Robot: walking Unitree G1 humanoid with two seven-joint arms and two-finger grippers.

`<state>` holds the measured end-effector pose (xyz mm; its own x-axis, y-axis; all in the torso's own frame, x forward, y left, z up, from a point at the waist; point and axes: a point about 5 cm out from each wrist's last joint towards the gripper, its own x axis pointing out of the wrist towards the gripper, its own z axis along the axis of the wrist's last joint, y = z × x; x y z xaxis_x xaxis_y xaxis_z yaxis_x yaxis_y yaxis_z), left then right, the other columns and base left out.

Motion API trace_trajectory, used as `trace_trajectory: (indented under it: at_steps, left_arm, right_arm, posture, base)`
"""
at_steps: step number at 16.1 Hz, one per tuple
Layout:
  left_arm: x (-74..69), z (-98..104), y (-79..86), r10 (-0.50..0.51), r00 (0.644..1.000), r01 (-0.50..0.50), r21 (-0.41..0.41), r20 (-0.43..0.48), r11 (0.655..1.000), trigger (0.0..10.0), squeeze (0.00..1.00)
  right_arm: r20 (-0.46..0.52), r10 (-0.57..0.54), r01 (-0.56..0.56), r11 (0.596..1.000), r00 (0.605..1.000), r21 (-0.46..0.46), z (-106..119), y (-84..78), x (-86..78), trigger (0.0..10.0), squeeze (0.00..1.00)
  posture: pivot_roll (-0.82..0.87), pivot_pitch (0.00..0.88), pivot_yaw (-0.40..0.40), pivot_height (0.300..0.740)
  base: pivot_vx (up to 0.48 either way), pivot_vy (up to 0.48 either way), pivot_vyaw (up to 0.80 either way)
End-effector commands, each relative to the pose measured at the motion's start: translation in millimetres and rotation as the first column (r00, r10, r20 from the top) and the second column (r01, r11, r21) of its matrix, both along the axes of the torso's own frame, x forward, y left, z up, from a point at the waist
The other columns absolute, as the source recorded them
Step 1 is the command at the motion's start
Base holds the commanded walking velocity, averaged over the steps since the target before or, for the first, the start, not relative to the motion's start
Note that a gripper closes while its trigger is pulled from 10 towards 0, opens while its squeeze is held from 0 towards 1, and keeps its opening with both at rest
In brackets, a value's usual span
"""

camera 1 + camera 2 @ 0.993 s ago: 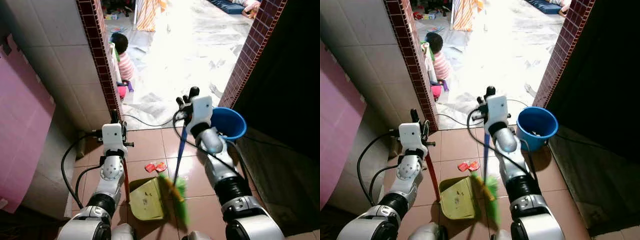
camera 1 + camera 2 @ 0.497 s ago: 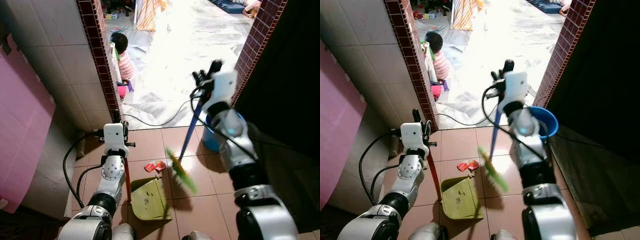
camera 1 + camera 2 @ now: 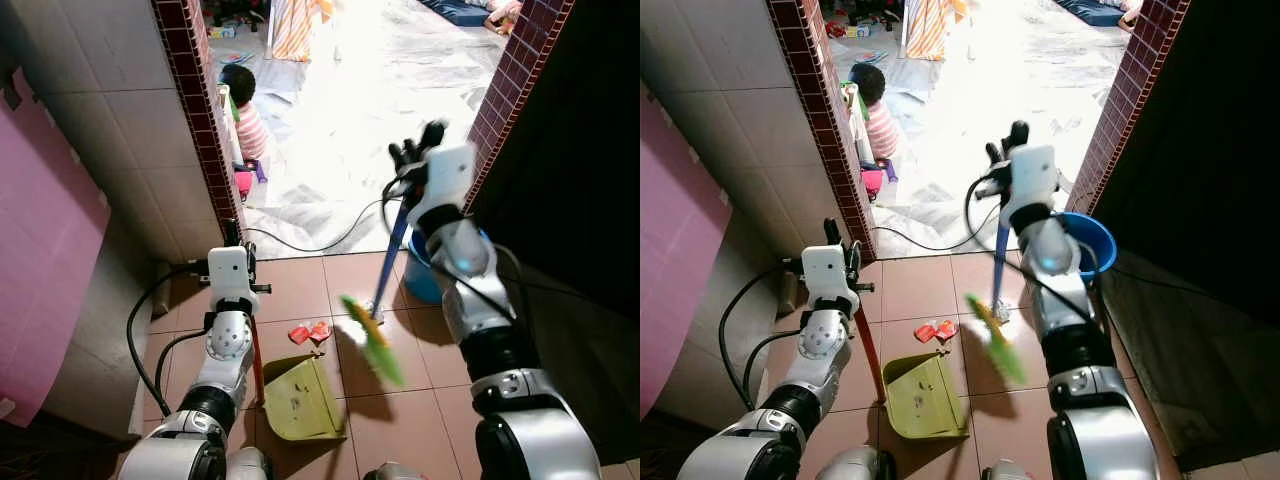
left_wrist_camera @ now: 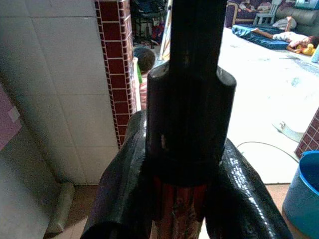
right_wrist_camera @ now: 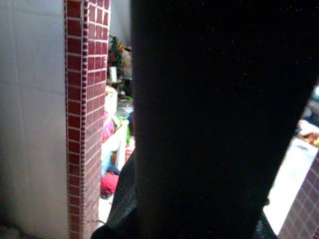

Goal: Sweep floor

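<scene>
My right gripper (image 3: 417,148) is shut on the top of a blue broom handle (image 3: 390,255), held high in front of the doorway. The broom's green bristles (image 3: 372,340) look blurred and hang tilted over the brown tiles, to the right of the scraps. Some red scraps (image 3: 310,332) lie on the floor just beyond a yellow-green dustpan (image 3: 300,398). My left gripper (image 3: 236,238) is shut on the dustpan's red upright handle (image 3: 255,360), and the pan rests on the tiles in front of me.
A blue bucket (image 3: 418,282) stands behind my right arm. A black cable (image 3: 300,245) crosses the doorway threshold. A small child (image 3: 245,110) sits outside by the left brick pillar (image 3: 205,130). A pink panel (image 3: 40,280) leans at the left, and a dark brick-edged wall (image 3: 500,100) stands at the right.
My right arm has swung the broom up and to the right, away from the dustpan. The dustpan and left arm have stayed put.
</scene>
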<state>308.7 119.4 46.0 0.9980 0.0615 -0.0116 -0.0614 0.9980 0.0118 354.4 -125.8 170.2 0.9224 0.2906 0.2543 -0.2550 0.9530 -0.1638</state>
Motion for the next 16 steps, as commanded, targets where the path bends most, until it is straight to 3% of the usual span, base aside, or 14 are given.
trace_trajectory:
  at_steps: [1, 6, 8, 9, 12, 14, 16]
  left_arm:
    - [-1.4, -3, -0.6, -0.004, 1.000, 0.005, 0.015, -0.020, 1.000, 10.0, 0.00]
    - [-1.6, -2, -0.9, -0.007, 1.000, 0.007, 0.026, -0.010, 1.000, 10.0, 0.00]
    - [-3.0, 3, -4.6, -0.041, 0.999, 0.040, 0.028, 0.034, 0.999, 10.0, 0.00]
    - [-3.7, 2, -5.9, -0.051, 0.999, 0.051, 0.050, 0.012, 0.997, 10.0, 0.00]
    - [-5.3, 2, -4.0, -0.062, 0.998, 0.062, 0.004, 0.006, 0.998, 10.0, 0.00]
    - [-5.2, 1, 3.2, -0.016, 1.000, 0.017, 0.018, -0.006, 1.000, 10.0, 0.00]
    - [-5.1, 2, 3.0, -0.025, 1.000, 0.026, 0.026, -0.018, 0.999, 10.0, 0.00]
  right_arm:
    - [0.078, 0.013, -0.009, 0.999, 0.997, -0.042, 12, 2.0, -0.4, 10.0, 0.00]
    - [0.167, -0.020, 0.038, 0.994, 0.986, -0.107, 26, 8.5, 11.5, 10.0, 0.00]
    - [0.150, -0.008, 0.035, 0.984, 0.989, -0.173, 14, 9.8, 12.7, 10.0, 0.00]
    - [0.122, 0.007, 0.019, 0.978, 0.992, -0.206, 2, 12.8, 11.4, 10.0, 0.00]
    - [0.050, 0.054, -0.041, 0.971, 0.997, -0.237, -23, 25.4, 6.7, 10.0, 0.00]
    - [-0.073, 0.185, -0.194, 0.970, 0.980, -0.149, -50, 56.1, -7.5, 10.0, 0.00]
    - [-0.099, 0.293, -0.303, 0.946, 0.951, -0.113, -61, 77.3, -20.0, 10.0, 0.00]
  posture:
    - [-0.07, 0.000, 0.027, 0.740]
    - [-0.05, 0.000, 0.024, 0.740]
    - [-0.02, 0.026, 0.002, 0.740]
    - [-0.01, 0.055, 0.000, 0.740]
    - [0.02, 0.100, -0.014, 0.740]
    - [0.03, 0.112, -0.011, 0.740]
    - [0.04, 0.123, -0.007, 0.740]
  base:
    - [0.000, 0.000, 0.00]
    - [0.000, 0.000, 0.00]
    - [0.000, 0.000, 0.00]
    - [0.000, 0.000, 0.00]
    - [0.000, 0.000, 0.00]
    - [0.000, 0.000, 0.00]
    - [0.000, 0.000, 0.00]
